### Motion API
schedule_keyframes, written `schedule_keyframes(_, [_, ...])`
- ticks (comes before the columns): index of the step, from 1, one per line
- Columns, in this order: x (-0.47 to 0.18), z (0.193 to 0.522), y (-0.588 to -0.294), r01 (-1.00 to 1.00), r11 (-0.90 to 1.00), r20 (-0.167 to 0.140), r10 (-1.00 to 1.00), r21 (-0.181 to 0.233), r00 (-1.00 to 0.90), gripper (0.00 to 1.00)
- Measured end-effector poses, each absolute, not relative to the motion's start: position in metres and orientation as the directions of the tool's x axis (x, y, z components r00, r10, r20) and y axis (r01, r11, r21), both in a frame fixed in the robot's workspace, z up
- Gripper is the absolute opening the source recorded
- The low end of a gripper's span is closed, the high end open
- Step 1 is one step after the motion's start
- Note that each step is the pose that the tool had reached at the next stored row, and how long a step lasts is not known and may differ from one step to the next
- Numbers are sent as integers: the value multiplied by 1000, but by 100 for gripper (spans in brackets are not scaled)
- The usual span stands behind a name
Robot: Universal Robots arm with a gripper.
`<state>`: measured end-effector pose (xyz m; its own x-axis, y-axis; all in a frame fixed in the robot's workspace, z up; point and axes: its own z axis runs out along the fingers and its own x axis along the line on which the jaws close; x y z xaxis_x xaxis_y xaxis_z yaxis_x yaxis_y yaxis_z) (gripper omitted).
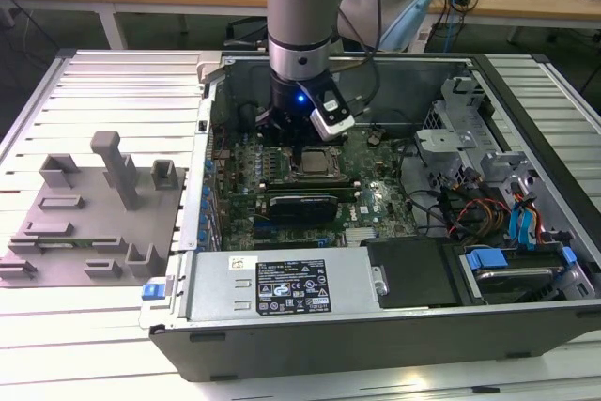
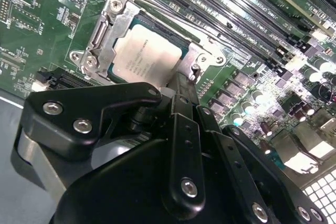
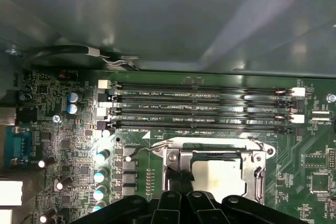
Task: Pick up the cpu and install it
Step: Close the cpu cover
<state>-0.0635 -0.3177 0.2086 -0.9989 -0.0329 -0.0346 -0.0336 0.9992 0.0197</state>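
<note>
The cpu (image 1: 313, 161) (image 2: 147, 51) (image 3: 218, 177) lies flat in the socket of the green motherboard (image 1: 376, 152), pale metal top up. The socket's metal frame (image 2: 113, 19) (image 3: 210, 153) rims it. My gripper (image 1: 296, 133) (image 2: 181, 80) (image 3: 184, 174) hangs inside the open computer case, just above one edge of the socket. Its black fingers (image 3: 176, 178) stand together, shut, with nothing seen between them. Their tips reach down at the cpu's edge; I cannot tell if they touch it.
Empty memory slots (image 3: 199, 111) run beside the socket, near the case wall (image 3: 168, 14). A black card (image 1: 300, 204), a power supply (image 1: 282, 288), a drive cage (image 1: 460, 138) and loose cables (image 1: 470, 208) crowd the case. A grey fixture (image 1: 94, 213) sits at the exterior view's left.
</note>
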Motion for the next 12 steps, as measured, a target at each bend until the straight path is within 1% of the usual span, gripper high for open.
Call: schedule_keyframes(12, [-65,203,-318,-34,999,-34,-33,19,-999,11])
